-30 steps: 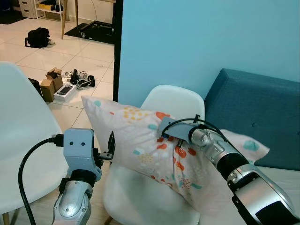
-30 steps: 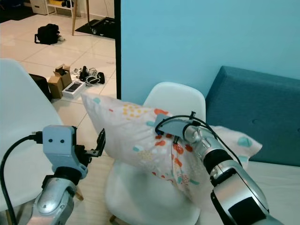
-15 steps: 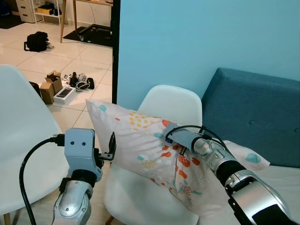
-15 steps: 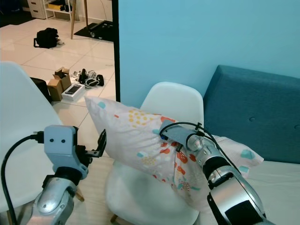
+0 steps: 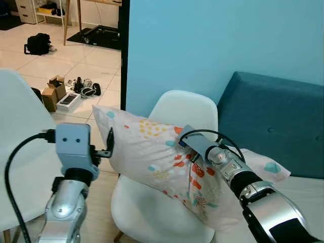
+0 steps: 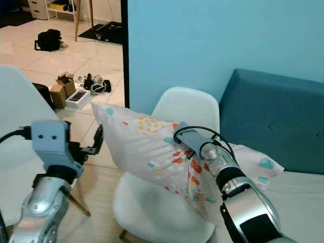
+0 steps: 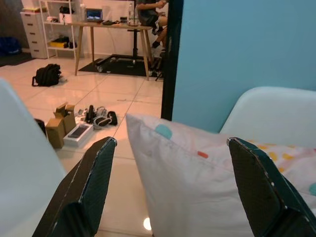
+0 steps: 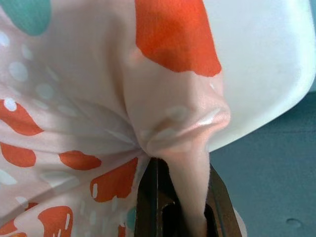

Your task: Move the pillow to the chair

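the pillow (image 5: 152, 152) has sunk onto the white chair (image 5: 167, 223), right fingers (image 8: 148, 207) still pinching it, left fingers (image 7: 94, 182) spread wide.

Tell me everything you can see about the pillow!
The pillow is soft, pale pink cloth dotted with orange, teal and yellow shapes. It lies tilted across the white chair, one corner sticking out toward the left gripper, which is open beside it. The right gripper pinches a bunched fold of its fabric.
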Controlling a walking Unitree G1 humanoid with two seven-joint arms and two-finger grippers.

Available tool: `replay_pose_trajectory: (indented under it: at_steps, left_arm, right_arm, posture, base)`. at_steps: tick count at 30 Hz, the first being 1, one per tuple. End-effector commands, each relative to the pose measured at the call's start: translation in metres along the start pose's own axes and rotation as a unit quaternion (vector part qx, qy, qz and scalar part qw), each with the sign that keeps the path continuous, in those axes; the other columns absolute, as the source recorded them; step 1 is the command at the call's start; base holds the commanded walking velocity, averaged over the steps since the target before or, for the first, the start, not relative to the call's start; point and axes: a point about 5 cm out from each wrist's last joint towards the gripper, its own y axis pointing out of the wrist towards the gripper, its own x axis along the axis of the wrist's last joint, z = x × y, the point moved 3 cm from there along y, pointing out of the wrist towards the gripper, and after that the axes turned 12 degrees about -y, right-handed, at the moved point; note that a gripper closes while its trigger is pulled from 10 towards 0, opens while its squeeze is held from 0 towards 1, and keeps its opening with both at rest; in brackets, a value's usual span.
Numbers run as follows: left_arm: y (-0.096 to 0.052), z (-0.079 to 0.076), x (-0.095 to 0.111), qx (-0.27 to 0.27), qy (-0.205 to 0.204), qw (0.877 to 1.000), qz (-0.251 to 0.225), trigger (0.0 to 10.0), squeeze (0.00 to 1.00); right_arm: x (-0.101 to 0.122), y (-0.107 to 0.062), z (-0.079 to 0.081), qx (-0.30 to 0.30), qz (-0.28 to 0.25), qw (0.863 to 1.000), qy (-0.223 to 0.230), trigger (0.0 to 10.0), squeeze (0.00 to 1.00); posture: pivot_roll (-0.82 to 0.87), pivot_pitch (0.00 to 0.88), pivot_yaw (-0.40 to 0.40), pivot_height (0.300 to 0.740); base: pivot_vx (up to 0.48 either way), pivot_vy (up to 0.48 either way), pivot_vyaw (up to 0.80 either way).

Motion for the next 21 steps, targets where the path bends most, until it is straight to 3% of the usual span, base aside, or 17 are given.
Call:
replay_pose_trajectory:
  at_steps: [1,15,16,18,19,20,21]
  left_arm:
    - [0.0,-0.001,-0.003,-0.006,0.001,1.0,0.01,10.0,0.0]
    - [-0.001,-0.004,-0.004,-0.008,-0.004,1.0,0.014,10.0,0.0]
    - [-0.001,-0.004,-0.004,-0.008,-0.004,1.0,0.014,10.0,0.0]
    - [-0.001,-0.004,-0.003,-0.008,-0.004,1.0,0.014,10.0,0.0]
    - [-0.001,-0.004,-0.003,-0.009,-0.005,1.0,0.014,10.0,0.0]
    - [-0.001,-0.004,-0.003,-0.01,-0.006,1.0,0.014,10.0,0.0]
    - [-0.001,-0.004,-0.003,-0.011,-0.006,1.0,0.015,10.0,0.0]
  right_arm:
    - [-0.003,0.0,-0.005,-0.009,0.009,1.0,0.011,10.0,0.0]
    - [-0.006,0.0,-0.005,-0.013,0.018,0.999,0.023,10.0,0.0]
    - [-0.005,-0.001,-0.01,-0.024,0.015,0.999,0.028,10.0,0.51]
    - [-0.005,-0.001,-0.013,-0.032,0.014,0.999,0.032,10.0,0.51]
    - [-0.004,-0.001,-0.016,-0.036,0.011,0.999,0.038,10.0,0.91]
    - [-0.004,-0.001,-0.018,-0.041,0.011,0.998,0.042,10.0,1.0]
    - [-0.004,-0.001,-0.02,-0.044,0.011,0.998,0.044,10.0,1.0]
  posture:
    - [0.06,0.0,-0.133,0.651]
    - [0.06,0.0,-0.135,0.616]
    - [0.06,0.0,-0.135,0.616]
    - [0.06,0.0,-0.135,0.616]
    - [0.06,0.0,-0.135,0.616]
    - [0.06,0.0,-0.135,0.616]
    - [0.06,0.0,-0.135,0.616]
  base:
    - [0.0,0.0,0.0]
    - [0.0,0.0,0.0]
    - [0.0,0.0,0.0]
    - [0.0,0.0,0.0]
    - [0.0,0.0,0.0]
    - [0.0,0.0,0.0]
    - [0.0,0.0,0.0]
